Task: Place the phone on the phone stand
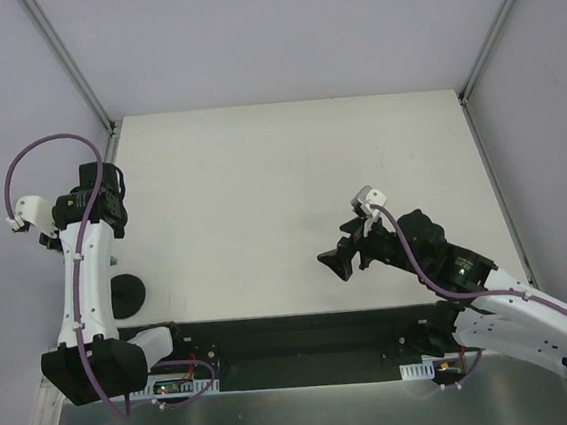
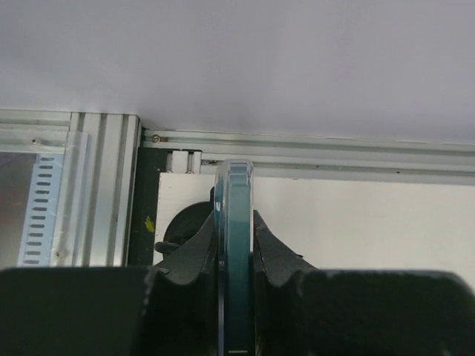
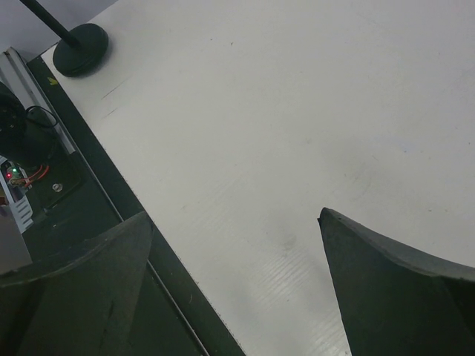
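The left gripper (image 2: 234,256) is clamped on the phone (image 2: 234,196), held edge-on. The stand (image 2: 182,222) sits just beyond its fingers. The right gripper (image 3: 236,274) is spread wide, holding nothing, above the counter (image 3: 297,111).

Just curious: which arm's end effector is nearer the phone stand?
Left. The left end effector, holding the phone, is beside the stand; the right end effector is across the table.

White table (image 1: 290,172), pale grey walls (image 1: 276,32), aluminium frame posts (image 1: 68,62), even light.
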`<state>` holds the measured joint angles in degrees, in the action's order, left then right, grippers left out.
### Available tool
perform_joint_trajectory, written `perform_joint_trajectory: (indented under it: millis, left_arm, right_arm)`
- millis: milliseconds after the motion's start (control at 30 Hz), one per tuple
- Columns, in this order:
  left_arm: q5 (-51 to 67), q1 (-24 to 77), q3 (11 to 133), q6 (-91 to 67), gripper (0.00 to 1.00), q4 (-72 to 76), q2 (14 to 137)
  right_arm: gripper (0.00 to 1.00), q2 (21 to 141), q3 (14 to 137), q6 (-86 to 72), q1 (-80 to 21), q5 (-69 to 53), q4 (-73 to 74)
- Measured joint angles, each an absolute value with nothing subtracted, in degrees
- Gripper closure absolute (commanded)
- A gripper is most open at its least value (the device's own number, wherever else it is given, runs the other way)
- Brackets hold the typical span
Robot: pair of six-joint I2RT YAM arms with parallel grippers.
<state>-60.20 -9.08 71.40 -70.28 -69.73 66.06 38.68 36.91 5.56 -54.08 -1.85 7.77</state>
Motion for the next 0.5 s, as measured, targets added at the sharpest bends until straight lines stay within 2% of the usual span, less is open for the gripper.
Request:
perform_joint_trajectory:
  millis: [500]
  left_arm:
    - [-65.8,-9.1,72.3,-78.0,1.00,-74.1,69.4]
  right_arm:
    - [0.03,41.7,36.9,5.3,-54.1,-1.9,8.5]
